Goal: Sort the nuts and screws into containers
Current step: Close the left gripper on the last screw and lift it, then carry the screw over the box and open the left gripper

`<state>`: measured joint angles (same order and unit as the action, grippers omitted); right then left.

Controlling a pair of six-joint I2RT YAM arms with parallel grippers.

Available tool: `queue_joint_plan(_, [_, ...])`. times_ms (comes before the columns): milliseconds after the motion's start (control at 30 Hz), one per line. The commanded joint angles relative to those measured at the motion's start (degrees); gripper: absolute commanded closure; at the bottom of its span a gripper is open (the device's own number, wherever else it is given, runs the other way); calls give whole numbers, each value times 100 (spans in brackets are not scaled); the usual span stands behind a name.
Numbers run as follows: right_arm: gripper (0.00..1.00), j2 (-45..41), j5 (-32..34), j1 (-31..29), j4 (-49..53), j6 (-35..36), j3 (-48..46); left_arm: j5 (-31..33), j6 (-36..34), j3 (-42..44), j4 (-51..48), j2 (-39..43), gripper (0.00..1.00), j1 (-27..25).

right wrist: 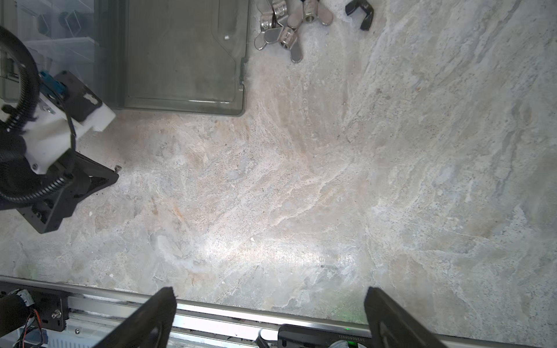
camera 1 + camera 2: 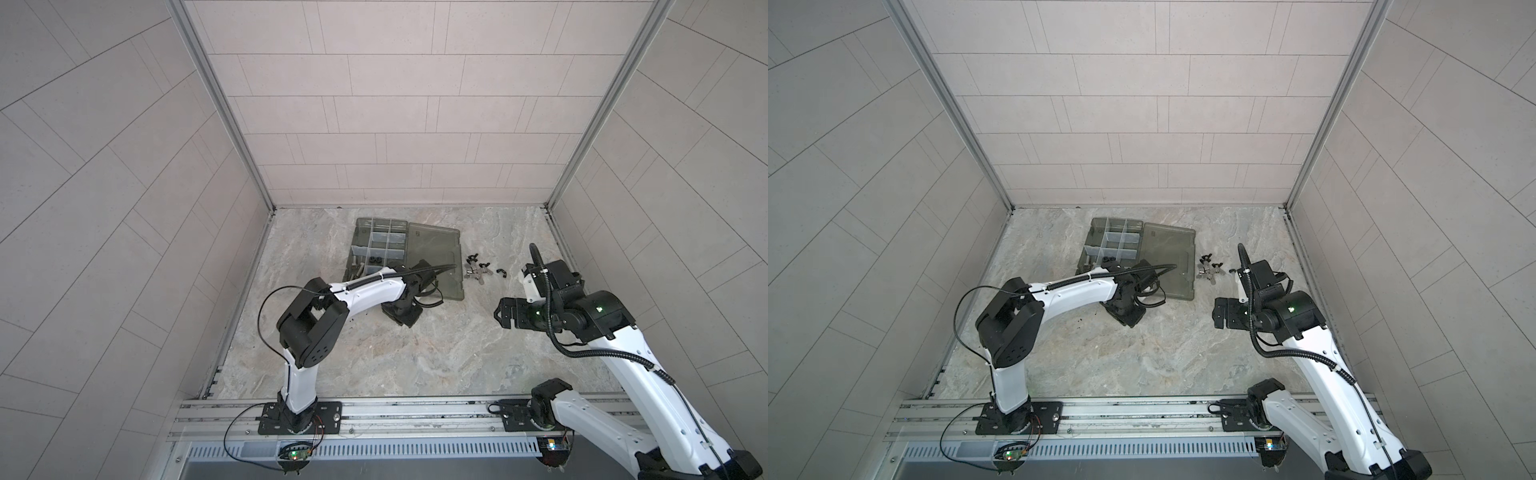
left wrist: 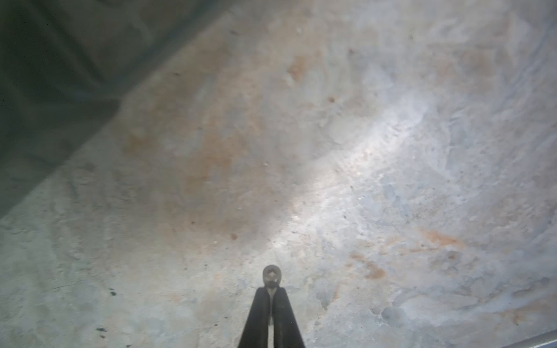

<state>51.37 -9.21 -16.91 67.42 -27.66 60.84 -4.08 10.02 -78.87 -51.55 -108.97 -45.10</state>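
the screw (image 3: 272,274), small and silver, shows head-on between the tips of the left gripper (image 3: 272,290), whose jaws are clenched on it just over the marbled surface (image 3: 391,180), close to the near edge of the organiser case (image 2: 361,232). the case lies open toward the far middle of the surface, with its divided containers (image 2: 395,239) on the left and its flat lid (image 2: 436,257) on the right. black nuts (image 2: 375,260) lie in one container on the near side. just right of the lid, a heap of silver wing nuts (image 1: 286,28) and a few black wing nuts (image 1: 360,15) rest on the surface. the right gripper (image 1: 269,290) hovers nearer, on the right, jaws released and wide apart, grasping nothing.
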Motion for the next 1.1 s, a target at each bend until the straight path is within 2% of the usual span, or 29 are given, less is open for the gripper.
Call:
queue_joint_plan(0, [1,31,-14,21,-88,-10,211,181,-182,-310,-452,271,96,306])
queue_joint_plan(300, [1,288,-54,21,-176,98,458,408,-585,-948,-726,263,96,1326])
queue_joint_plan(500, [1,439,-10,29,-202,124,637,392,-639,-1224,-725,69,96,1775])
queue_joint_plan(700, [1,565,-49,30,-185,128,733,269,-648,-1359,-701,-137,96,2017])
queue_joint_plan(1067, [1,668,3,34,-88,137,796,99,-541,-1269,-427,-334,95,2128])
